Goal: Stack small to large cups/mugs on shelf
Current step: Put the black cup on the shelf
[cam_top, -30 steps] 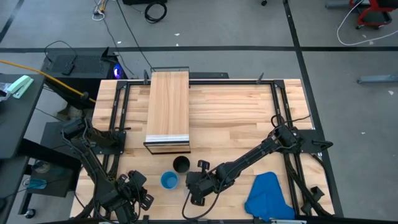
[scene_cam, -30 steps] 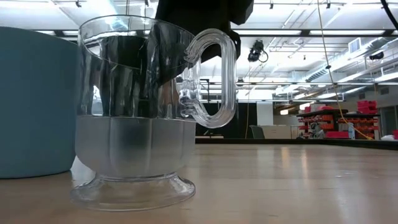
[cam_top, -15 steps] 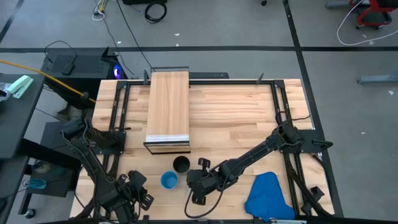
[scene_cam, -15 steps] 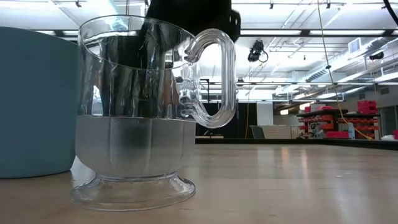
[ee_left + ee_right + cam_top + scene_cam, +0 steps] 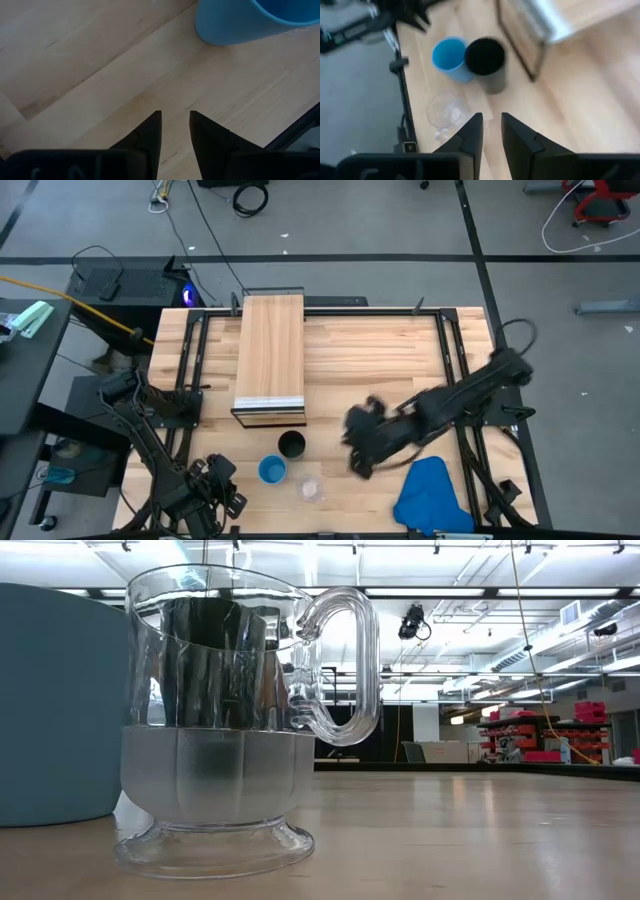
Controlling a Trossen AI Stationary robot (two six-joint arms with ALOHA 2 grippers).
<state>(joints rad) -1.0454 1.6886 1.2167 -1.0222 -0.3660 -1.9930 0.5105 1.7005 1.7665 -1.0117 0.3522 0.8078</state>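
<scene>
The clear cup [image 5: 310, 489] stands alone on the surface near the blue cup [image 5: 271, 470] and black cup [image 5: 291, 444], below the shelf [image 5: 269, 355]. The right gripper [image 5: 358, 448], seemingly empty, hovers apart, fingers slightly parted; the left gripper [image 5: 175, 131] likewise.

My overhead camera looks straight down on the whole surface [image 5: 380, 360]. My low camera sits at surface height, right against the clear plastic cup [image 5: 230, 720], facing the room. The right wrist camera looks down from higher up, sharing that cup and the blue cup [image 5: 449, 59] with both.
</scene>
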